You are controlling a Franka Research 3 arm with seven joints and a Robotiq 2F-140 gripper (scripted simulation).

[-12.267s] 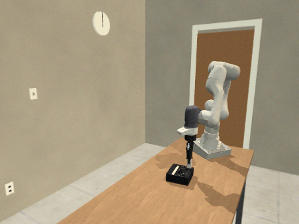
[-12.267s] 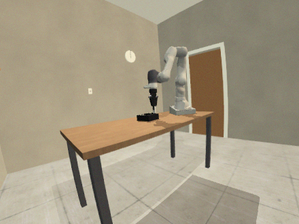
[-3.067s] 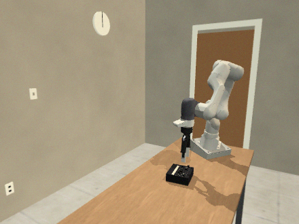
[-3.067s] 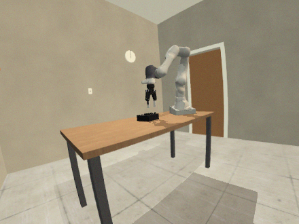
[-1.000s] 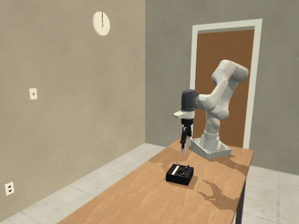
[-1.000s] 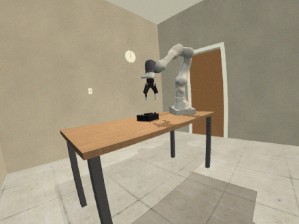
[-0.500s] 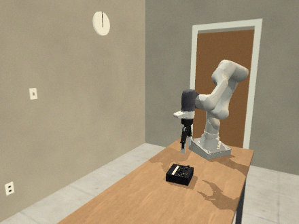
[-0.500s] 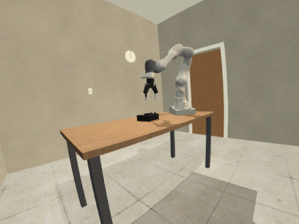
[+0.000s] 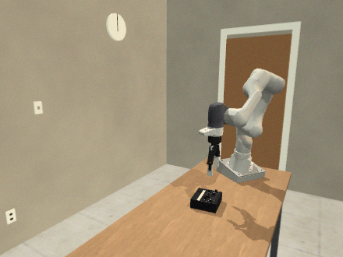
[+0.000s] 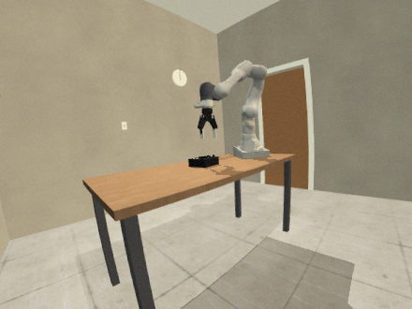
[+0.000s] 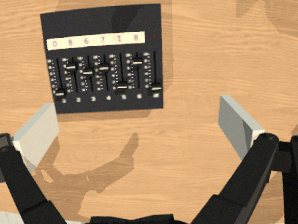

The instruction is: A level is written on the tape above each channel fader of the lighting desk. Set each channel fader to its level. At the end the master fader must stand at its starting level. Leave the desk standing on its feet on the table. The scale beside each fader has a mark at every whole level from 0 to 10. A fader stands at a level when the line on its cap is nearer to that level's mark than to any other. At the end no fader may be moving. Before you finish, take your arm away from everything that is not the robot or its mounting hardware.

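The end effector [image 11: 140, 136] hangs fully open and empty. Well below it, slightly ahead, the desk [image 11: 103, 56] stands on the table [image 11: 180, 129]. Its small faders [image 11: 103, 68] probably slide lightly; nudge each cap with one fingertip.

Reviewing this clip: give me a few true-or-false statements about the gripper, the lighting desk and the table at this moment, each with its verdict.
1. The gripper is open and holds nothing. True.
2. The gripper's fingers rest on a fader cap. False: it hangs above the lighting desk, well clear of it.
3. The desk stands flat on the wooden table. True.
4. The strip of tape lies below the faders in the wrist view. False: it runs above them.
5. The desk has tipped onto its side. False: its panel faces up.
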